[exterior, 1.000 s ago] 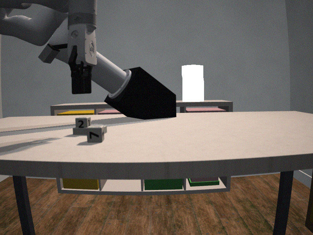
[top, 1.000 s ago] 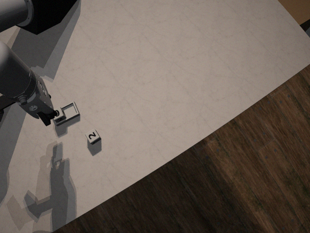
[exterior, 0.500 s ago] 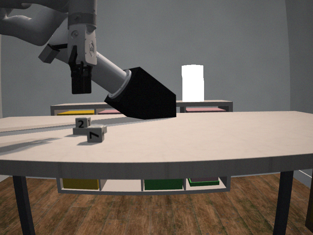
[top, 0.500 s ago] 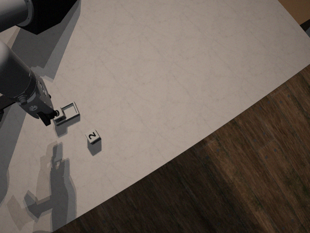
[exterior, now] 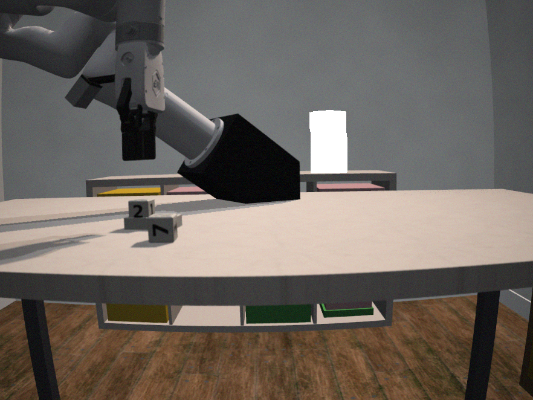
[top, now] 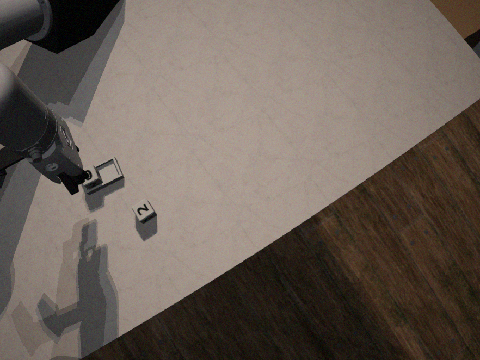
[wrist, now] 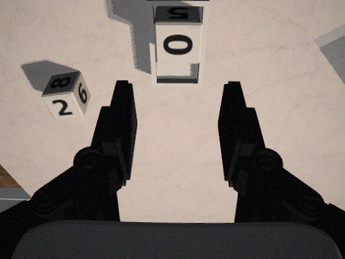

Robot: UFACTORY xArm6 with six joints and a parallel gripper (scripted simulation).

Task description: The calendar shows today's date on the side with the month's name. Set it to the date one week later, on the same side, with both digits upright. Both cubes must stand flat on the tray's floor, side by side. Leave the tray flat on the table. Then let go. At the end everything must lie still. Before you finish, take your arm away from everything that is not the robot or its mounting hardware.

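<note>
a lamp [exterior: 327, 142] is glowing at the pale surface's [top: 271, 97] [exterior: 365, 232] [wrist: 176, 204] one o'clock, behind it; the jaws are hanging apart, released.

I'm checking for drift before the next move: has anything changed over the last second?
No visible change: nothing was gripped or released. The gripper stayed open, one cube in the tray, the other on the table.
</note>
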